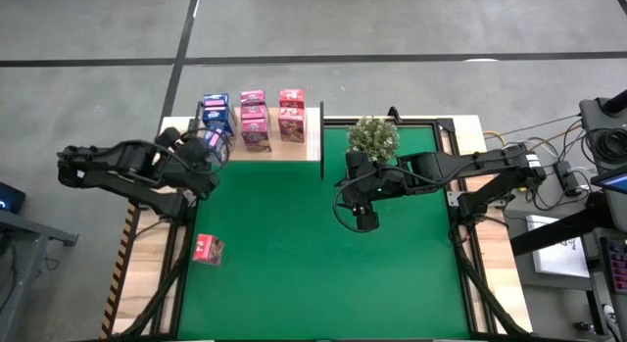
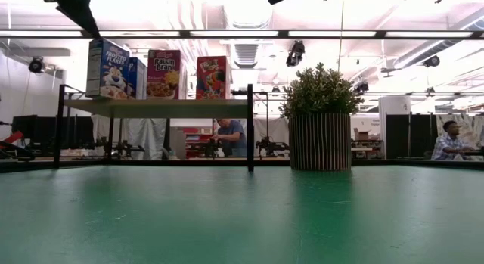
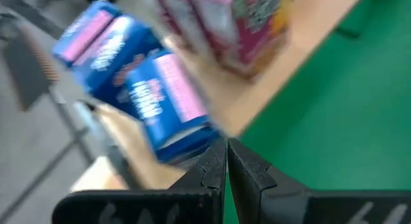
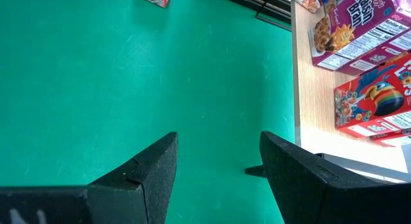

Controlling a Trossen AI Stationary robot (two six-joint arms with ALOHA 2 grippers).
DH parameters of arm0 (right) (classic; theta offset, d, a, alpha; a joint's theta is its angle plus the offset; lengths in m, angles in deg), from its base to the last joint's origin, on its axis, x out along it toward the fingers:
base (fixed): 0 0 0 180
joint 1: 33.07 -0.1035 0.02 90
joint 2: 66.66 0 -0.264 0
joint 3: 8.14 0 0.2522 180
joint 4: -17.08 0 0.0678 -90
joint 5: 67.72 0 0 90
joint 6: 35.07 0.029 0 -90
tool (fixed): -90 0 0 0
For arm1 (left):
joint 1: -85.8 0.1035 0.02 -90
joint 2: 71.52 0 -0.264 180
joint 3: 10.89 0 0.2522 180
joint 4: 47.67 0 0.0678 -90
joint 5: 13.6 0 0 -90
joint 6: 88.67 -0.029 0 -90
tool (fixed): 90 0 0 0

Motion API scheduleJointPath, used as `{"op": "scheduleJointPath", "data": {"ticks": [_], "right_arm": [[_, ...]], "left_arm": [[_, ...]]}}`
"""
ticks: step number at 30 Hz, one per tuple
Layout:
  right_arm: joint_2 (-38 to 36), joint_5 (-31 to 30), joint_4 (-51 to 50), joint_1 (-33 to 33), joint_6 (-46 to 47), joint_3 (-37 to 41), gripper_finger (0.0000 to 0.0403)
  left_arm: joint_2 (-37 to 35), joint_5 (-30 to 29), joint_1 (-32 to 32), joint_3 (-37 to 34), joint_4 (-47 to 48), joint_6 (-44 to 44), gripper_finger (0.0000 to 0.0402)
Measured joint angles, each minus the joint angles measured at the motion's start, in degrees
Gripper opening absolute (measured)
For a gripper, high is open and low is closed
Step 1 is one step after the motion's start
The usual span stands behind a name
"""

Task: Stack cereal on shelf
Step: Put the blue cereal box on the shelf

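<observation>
One cereal box (image 1: 208,249) lies alone on the green mat (image 1: 294,264), near its left edge, well apart from the shelf (image 1: 304,146) at the back left, where the other boxes (image 1: 254,117) already stand. The left hand (image 1: 209,146) hovers at the shelf's near-left corner, fingers pressed together on nothing, just beside the blue boxes (image 3: 151,95). From it, the stray box lies straight back toward the near edge. Its long axis seems to run roughly left-right, though it is small to judge. The right hand (image 1: 364,220), fingers apart and empty, hangs over mid-mat, farther off. The left arm is likely the one to fetch it.
</observation>
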Motion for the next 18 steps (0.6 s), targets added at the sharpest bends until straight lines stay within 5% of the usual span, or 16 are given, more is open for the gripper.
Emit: {"op": "scheduleJointPath", "data": {"ticks": [6,18], "right_arm": [[0.0,0.0,0.0,0.0,0.1,0.0,0.021],[0.0,0.0,0.0,0.0,-0.1,0.0,0.021]], "left_arm": [[0.4,2.5,-0.1,-0.7,-6.9,-0.6,0.0],[0.7,-5.7,0.0,-4.1,-5.2,1.1,0.0]]}}
